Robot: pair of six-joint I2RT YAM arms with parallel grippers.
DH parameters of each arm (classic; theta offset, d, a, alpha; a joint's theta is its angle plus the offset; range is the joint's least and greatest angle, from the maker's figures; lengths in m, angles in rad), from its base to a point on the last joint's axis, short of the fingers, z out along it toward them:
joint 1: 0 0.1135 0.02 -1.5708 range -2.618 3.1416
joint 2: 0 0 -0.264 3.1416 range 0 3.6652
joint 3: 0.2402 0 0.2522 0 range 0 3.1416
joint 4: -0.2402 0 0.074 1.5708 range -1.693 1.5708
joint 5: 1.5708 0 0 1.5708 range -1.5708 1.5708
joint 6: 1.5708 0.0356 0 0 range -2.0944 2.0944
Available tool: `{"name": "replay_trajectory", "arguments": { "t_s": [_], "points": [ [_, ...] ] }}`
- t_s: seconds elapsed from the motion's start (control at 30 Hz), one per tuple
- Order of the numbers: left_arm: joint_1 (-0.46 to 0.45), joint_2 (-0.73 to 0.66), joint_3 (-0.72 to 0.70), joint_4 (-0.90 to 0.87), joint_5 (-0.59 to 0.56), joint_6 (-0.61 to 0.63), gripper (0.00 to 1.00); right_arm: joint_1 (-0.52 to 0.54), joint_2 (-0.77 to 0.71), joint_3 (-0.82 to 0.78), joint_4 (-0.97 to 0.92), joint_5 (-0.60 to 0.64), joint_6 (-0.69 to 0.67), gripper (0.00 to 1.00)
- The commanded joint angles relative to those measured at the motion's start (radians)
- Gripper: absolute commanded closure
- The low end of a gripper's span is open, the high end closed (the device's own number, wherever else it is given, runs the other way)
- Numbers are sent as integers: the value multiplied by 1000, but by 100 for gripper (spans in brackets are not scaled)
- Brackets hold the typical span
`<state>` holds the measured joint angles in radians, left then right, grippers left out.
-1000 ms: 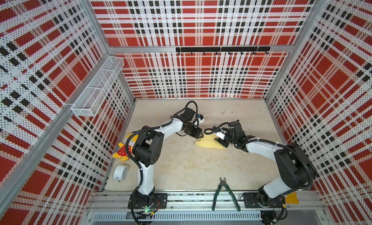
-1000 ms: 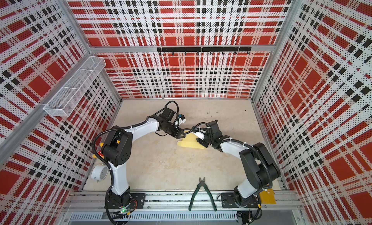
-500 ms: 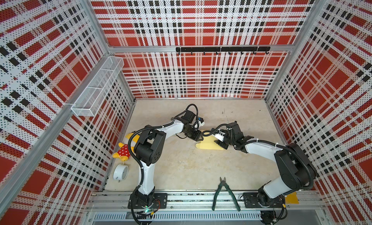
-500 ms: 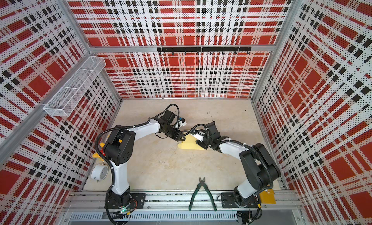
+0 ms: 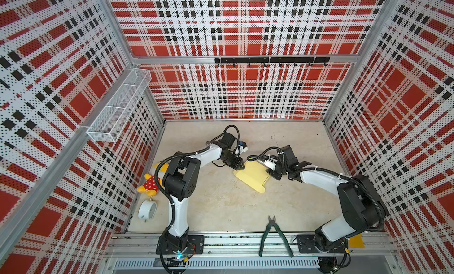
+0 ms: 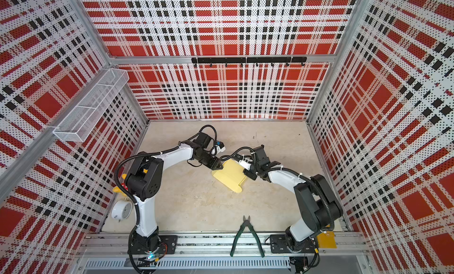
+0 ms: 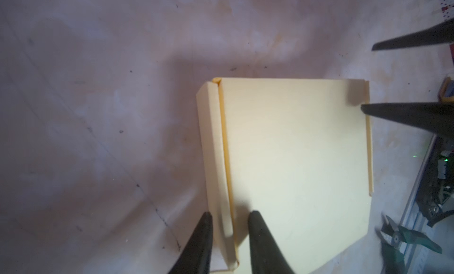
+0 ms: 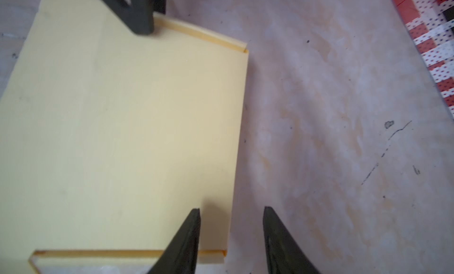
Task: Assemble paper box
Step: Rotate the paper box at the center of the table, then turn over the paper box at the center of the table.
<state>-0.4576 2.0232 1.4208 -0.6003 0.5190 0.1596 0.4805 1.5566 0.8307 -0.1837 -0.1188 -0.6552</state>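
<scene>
Narrowed since a second ago, the left gripper [image 7: 229, 216] straddles one folded side wall of the pale yellow thin-card paper box [image 5: 253, 174], jaws apart, seemingly ready to pinch it. The right gripper [image 8: 231, 209], jaws parted, sits astride the opposite edge, at the middle of the bench [image 5: 221, 206].

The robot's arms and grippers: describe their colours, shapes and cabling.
The left arm and right arm match: white shells between bulky black joints. A black ribbed hose runs along each. The left gripper and right gripper are black, each with two fingers tapering to narrow tips.
</scene>
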Motion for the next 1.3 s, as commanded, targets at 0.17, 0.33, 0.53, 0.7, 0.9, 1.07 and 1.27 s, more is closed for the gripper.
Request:
{"name": "replay_trajectory", "arguments": {
  "t_s": [0.17, 0.33, 0.53, 0.7, 0.9, 1.07, 1.27],
  "points": [
    [8, 69, 55, -92, 21, 73, 75, 68, -214, -115, 60, 79, -76, 44],
    [14, 79, 69, -104, 38, 79, 76, 142, -276, -203, 139, 188, -214, 27],
    [28, 81, 72, -104, 46, 73, 81, 193, -287, -298, 257, 212, -333, 18],
    [42, 84, 76, -105, 56, 68, 84, 201, -253, -318, 305, 267, -397, 17],
    [49, 92, 84, -113, 75, 68, 84, 200, -239, -341, 370, 244, -424, 16],
    [52, 97, 86, -113, 79, 72, 85, 201, -208, -352, 404, 194, -441, 16],
    [54, 95, 94, -118, 89, 77, 88, 203, -157, -367, 446, 203, -459, 17]
  ]
}}
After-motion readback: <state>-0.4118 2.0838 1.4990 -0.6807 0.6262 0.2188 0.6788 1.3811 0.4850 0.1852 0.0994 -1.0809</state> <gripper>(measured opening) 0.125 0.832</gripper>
